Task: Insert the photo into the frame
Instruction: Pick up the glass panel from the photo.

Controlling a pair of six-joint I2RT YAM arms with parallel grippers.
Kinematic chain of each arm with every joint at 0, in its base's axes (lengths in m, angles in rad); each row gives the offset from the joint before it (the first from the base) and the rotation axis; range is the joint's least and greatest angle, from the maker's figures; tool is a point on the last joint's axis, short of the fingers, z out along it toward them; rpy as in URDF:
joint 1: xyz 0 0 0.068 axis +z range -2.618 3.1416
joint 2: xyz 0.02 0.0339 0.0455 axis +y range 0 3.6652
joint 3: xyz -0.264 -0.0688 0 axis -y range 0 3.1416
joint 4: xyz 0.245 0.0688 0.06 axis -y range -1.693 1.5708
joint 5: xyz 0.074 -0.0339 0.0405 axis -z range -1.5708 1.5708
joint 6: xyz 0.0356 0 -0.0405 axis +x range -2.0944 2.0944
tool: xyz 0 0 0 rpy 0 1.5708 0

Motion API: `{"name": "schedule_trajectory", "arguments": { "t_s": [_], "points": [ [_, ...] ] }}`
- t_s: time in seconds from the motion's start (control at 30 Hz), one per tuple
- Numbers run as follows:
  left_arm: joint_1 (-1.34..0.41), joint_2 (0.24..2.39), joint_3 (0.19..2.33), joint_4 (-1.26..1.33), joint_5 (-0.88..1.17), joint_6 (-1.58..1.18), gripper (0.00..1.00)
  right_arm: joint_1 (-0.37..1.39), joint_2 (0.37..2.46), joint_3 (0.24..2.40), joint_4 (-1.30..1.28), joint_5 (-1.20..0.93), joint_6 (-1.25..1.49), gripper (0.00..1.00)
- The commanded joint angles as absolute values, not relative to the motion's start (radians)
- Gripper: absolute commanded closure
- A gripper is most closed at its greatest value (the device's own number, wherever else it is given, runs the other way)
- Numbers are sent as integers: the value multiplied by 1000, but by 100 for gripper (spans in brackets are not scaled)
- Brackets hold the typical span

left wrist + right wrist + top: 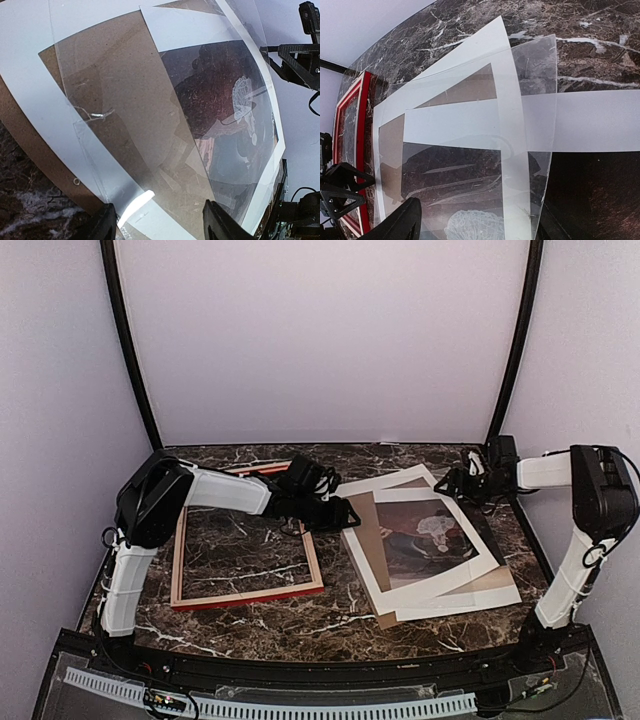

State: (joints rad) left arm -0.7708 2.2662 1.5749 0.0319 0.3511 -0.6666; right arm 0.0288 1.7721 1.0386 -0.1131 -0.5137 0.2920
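**Top view, with both wrist views.** The photo (432, 535) lies face up and skewed in a loose stack on the tabletop (330, 625). It is at 3 o'clock from the frame (250, 595) and just apart from it. The frame lies flat, with marble showing through its opening. In the same stack are a white mat (385, 483) and a brown board (365, 530), and a clear sheet (125, 100) overlaps them. The left jaws are low at the stack's 9 o'clock edge, fingers (102, 227) partly open, perhaps gripping it. The right jaws sit at the stack's 1 o'clock corner. They are open.
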Motion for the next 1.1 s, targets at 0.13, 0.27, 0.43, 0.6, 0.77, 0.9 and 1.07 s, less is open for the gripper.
{"name": "schedule_trajectory", "arguments": {
  "t_s": [0.13, 0.27, 0.43, 0.6, 0.77, 0.9, 1.07],
  "points": [
    [-778, 2288, 1523, -72, 337, -674, 38, 66, 1733, 1073, -142, -497, 248, 23],
    [-779, 2288, 1522, -71, 338, -673, 38, 77, 1731, 1081, -156, -460, 228, 21],
    [-778, 2287, 1520, -69, 344, -676, 38, 89, 1728, 1094, -165, -436, 220, 14],
    [-779, 2288, 1517, -65, 343, -677, 38, 94, 1727, 1102, -172, -426, 211, 10],
    [-779, 2288, 1518, -63, 339, -675, 38, 103, 1724, 1111, -176, -399, 196, 8],
    [-778, 2288, 1518, -65, 346, -676, 38, 110, 1718, 1110, -168, -384, 192, 6],
    [-778, 2288, 1517, -65, 348, -676, 38, 117, 1718, 1118, -165, -368, 185, 2]
  ]
}}
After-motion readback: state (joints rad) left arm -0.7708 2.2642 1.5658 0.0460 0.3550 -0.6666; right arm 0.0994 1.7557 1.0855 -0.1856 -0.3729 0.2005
